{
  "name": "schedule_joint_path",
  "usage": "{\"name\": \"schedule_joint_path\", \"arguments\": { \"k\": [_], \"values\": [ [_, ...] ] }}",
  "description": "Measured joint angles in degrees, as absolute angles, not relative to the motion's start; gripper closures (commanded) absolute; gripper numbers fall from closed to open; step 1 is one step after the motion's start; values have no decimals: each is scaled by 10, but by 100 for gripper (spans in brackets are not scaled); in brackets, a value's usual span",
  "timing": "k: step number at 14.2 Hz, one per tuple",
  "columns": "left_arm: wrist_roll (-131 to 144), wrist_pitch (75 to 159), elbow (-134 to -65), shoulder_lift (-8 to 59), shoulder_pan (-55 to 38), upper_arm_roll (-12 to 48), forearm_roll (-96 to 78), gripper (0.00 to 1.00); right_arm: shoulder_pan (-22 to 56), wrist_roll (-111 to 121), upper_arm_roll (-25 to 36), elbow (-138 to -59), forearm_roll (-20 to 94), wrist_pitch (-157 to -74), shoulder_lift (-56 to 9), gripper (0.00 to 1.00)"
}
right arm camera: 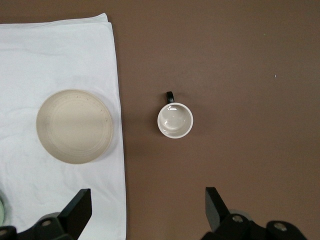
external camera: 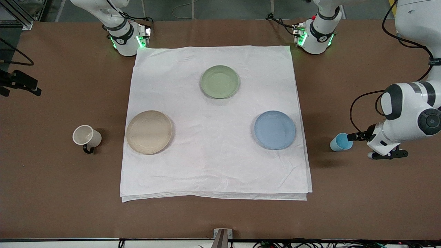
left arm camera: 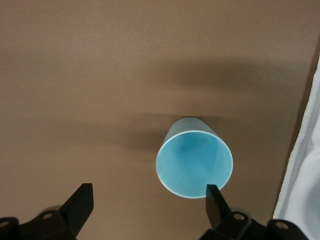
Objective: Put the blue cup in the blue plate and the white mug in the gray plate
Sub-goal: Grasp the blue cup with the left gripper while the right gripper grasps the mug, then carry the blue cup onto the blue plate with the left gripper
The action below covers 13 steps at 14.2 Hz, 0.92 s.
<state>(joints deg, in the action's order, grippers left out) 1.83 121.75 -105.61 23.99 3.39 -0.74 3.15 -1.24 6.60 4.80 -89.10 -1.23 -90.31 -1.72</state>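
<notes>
At lower right of the front view, left gripper [external camera: 352, 136] is still above the upright blue cup [external camera: 341, 142] rim, jaws apart; right gripper [right arm camera: 145, 210], also apart, waits high over the white mug [right arm camera: 175, 120].

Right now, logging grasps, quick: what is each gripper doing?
Left gripper: jaws open above the blue cup's rim, not closed.
Right gripper: open, empty, above the white mug.

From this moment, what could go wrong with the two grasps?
The left gripper is open, with its fingers still above the blue cup, not centred; coming down like this might tip the light cup or push it away. The white mug stands on the bare table beside the gray plate, and the right gripper is high above, off to one side; its handle could get in the way.
</notes>
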Motion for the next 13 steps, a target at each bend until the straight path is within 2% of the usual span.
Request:
{"name": "schedule_joint_path", "arguments": {
  "k": [2, 3, 5, 7, 8, 10, 13],
  "values": [
    [18, 1245, -1067, 252, 35, -7, 32, 17, -22, 68, 48, -892, -13, -938, -49, 0],
    [18, 1256, -1068, 259, 36, -8, 32, 25, -26, 68, 49, -892, -13, -952, -68, 0],
    [18, 1273, -1069, 273, 38, -8, 32, 55, -41, 69, 50, -894, -13, -968, -111, 0],
    [18, 1280, -1069, 284, 38, -8, 32, 93, -63, 73, 50, -897, -13, -985, -157, 0],
    [18, 1281, -1069, 286, 38, -8, 32, 100, -67, 74, 50, -900, -13, -1005, -177, 0],
    [18, 1281, -1068, 286, 38, -7, 32, 100, -64, 74, 47, -924, -13, -1065, -201, 0],
    [18, 1282, -1058, 278, 37, -4, 32, 100, -54, 74, 40, -1003, -13, -1186, -211, 0]
  ]
}}
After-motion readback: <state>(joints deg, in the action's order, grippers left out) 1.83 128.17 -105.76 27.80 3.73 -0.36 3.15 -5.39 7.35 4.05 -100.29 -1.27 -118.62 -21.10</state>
